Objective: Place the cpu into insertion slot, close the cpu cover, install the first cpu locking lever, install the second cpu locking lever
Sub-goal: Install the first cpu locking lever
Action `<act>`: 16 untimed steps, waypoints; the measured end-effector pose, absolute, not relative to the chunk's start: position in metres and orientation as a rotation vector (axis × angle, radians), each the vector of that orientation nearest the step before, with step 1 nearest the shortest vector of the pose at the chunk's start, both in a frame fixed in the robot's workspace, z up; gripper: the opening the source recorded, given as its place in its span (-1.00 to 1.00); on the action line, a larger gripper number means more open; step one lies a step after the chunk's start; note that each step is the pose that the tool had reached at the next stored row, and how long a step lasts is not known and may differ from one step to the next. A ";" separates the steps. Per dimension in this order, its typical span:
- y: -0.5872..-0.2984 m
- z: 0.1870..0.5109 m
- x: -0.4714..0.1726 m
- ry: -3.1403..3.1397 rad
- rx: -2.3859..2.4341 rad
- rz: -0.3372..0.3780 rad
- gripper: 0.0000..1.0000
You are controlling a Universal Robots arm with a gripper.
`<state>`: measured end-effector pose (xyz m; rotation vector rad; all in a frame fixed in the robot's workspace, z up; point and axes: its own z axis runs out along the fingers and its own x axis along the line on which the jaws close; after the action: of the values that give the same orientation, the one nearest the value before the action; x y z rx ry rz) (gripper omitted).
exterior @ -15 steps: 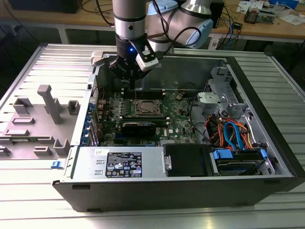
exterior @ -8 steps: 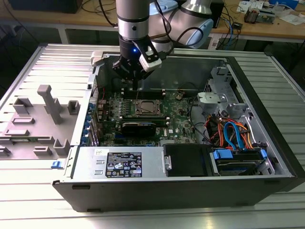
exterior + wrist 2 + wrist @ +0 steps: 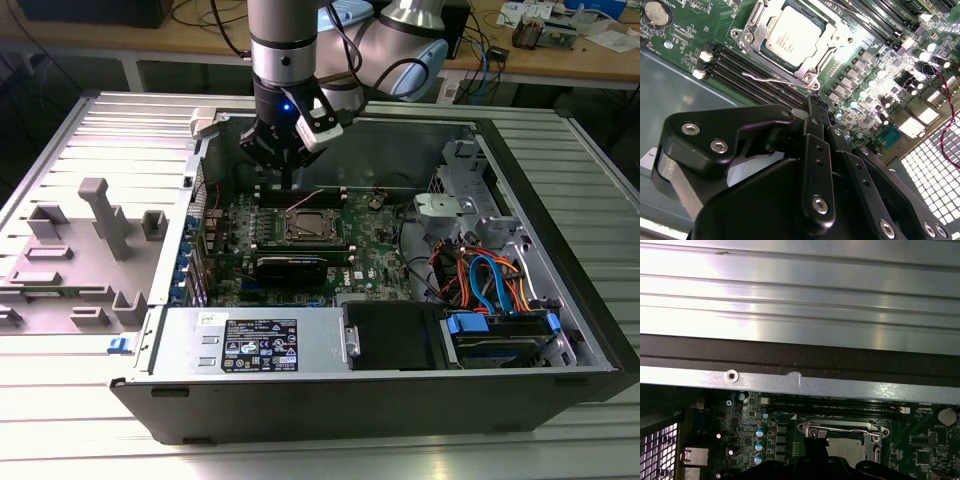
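The cpu lies flat in the insertion slot, its pale silver top facing up. The cpu cover is folded down around it as a silvery frame. A thin wire locking lever juts out free along the socket's edge toward the memory slots. My gripper hangs just above the board beside the socket, on the side of that lever, shut with nothing in it. In the exterior view the gripper is just behind the socket. The first wrist view shows the cpu and the cover's frame.
The open computer case walls in the board. Black memory slots run beside the socket. A long black expansion card lies in front of it, with a power supply and a cabled drive cage nearby. A grey fixture stands outside the case.
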<state>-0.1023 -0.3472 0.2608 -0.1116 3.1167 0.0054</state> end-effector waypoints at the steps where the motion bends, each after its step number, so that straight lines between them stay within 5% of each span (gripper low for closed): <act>1: -0.347 0.261 -0.102 3.117 -0.112 0.005 -0.79; 16: -0.343 0.246 -0.083 3.117 -0.112 0.001 -0.79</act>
<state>-0.0830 -0.3429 0.2461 -0.1125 3.1167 0.0007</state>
